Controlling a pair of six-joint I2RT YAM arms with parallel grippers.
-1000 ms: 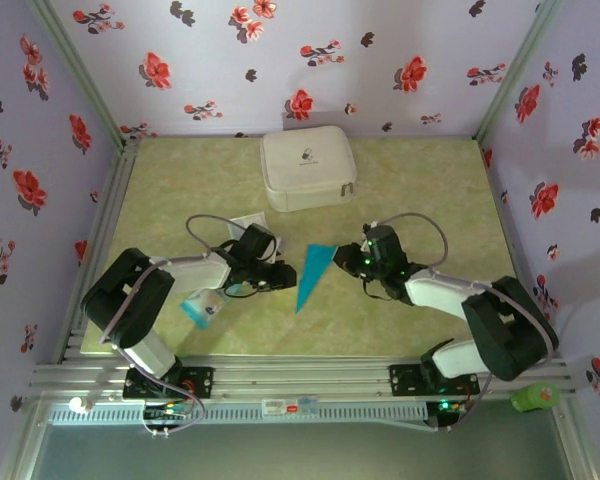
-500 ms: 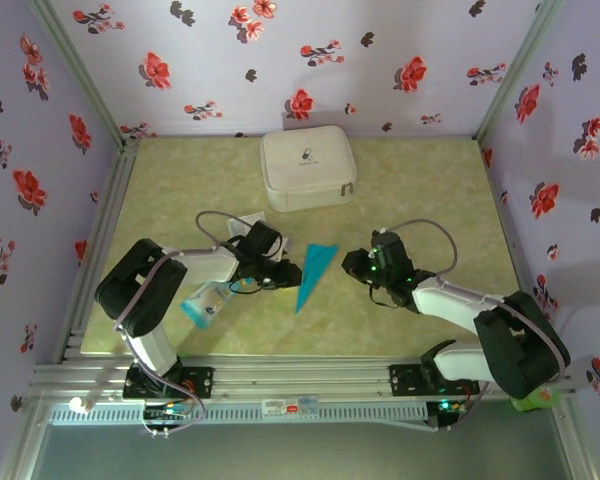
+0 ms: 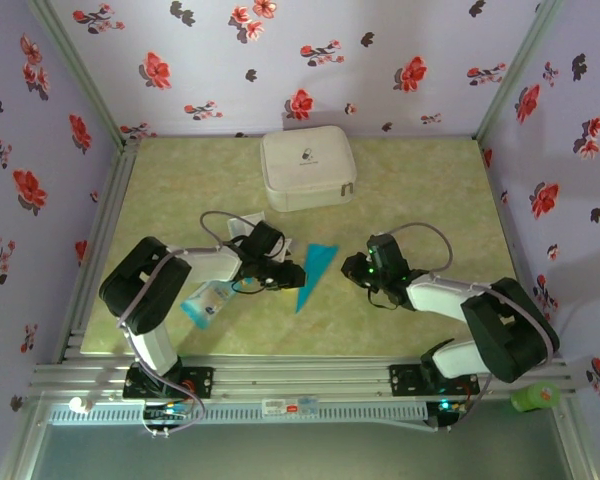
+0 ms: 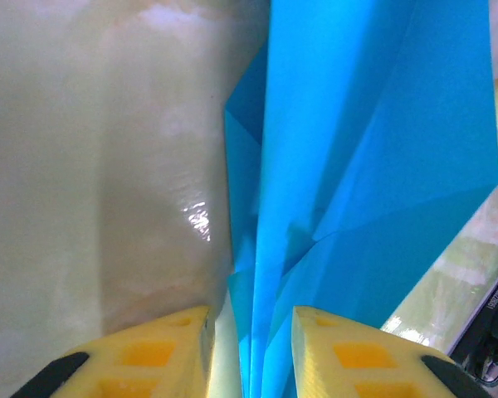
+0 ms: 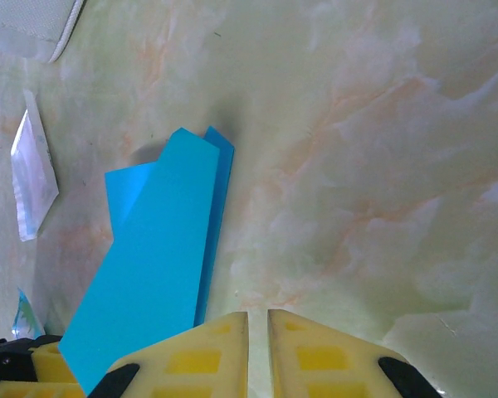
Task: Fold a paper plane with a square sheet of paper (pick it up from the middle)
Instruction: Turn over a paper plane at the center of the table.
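1. Left wrist view is showing the left claw with its fingers standing partly apart and the plane's folded blue layers running between them. Whether it is pinching them or only straddling them, I cannot tell.
2. Right wrist view is showing the right claw nearly closed and holding nothing, poised near the plane's right side over the tabletop.
3. The plane is sitting mid-tabletop between the two claws, its nose pointing toward the near edge.
4. If the left claw is holding loosely, the plane is likely risking a slip. Its layers could also be springing apart and softening the creases.
5. With the right claw waiting this near, a careless sweep could be nudging the wide tail and twisting the plane out of line.
6. The white case is carrying a small dark logo, too small to read. The print on the packet is not readable either.
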